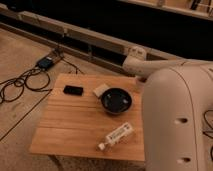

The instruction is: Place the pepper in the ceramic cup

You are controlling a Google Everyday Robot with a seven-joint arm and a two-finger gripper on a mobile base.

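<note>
The ceramic cup, a wide dark blue-black bowl, stands on the right half of the wooden table. I cannot make out the pepper anywhere; the inside of the cup is too dark to tell what lies in it. My arm is a big white body that fills the right side of the view, with a link reaching up and left to a joint behind the table's far right corner. My gripper is out of view.
A white labelled bottle lies on its side near the table's front edge. A small flat black rectangle and a pale square object lie at the back. Cables and a power box lie on the floor at left.
</note>
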